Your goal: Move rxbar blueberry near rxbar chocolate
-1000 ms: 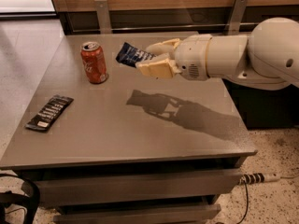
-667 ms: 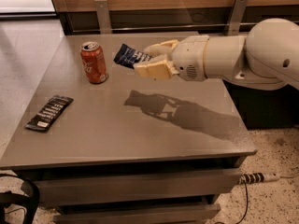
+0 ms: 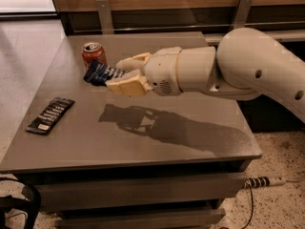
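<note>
The gripper (image 3: 113, 75) is hanging over the left half of the worktop (image 3: 200, 128), with the arm (image 3: 257, 66) reaching in from the right. It is carrying the rxbar blueberry (image 3: 101, 73) in the air rather than sliding it. The shadow (image 3: 143, 123) is falling well apart from the bar on the bare surface below, which suggests a clear lift. That height is probably letting the bar pass the soda can (image 3: 93, 54), which is standing upright just behind it near the back left corner.

The rxbar chocolate (image 3: 50, 115) is lying flat near the front left edge of the worktop, down and to the left of the gripper and well apart from the can. It is untouched, and it is serving as the mark the blue bar has to end up beside. Judged from this layout, the carry is partway along and the set-down is not yet done.

The fingers (image 3: 127, 86) are clamping the rxbar blueberry by its right end, one above and one below. They are closed down to roughly the bar's thin width. The dark blue wrapper is sticking out to the left, tilted slightly downward at its free end. Nothing else is touching the fingers.
</note>
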Controlling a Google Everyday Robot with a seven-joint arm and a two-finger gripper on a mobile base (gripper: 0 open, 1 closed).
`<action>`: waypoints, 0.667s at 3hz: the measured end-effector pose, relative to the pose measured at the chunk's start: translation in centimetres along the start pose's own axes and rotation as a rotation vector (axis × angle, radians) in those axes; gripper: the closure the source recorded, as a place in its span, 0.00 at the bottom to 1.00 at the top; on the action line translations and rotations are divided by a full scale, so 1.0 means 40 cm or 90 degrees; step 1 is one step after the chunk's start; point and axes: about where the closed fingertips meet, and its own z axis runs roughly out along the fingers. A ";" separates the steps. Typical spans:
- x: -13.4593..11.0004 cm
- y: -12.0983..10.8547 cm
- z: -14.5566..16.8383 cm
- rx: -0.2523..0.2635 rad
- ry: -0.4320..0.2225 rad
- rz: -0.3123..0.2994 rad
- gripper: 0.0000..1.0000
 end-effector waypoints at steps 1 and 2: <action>0.021 0.098 0.070 -0.025 0.036 0.004 1.00; 0.076 0.165 0.129 -0.030 0.095 0.016 1.00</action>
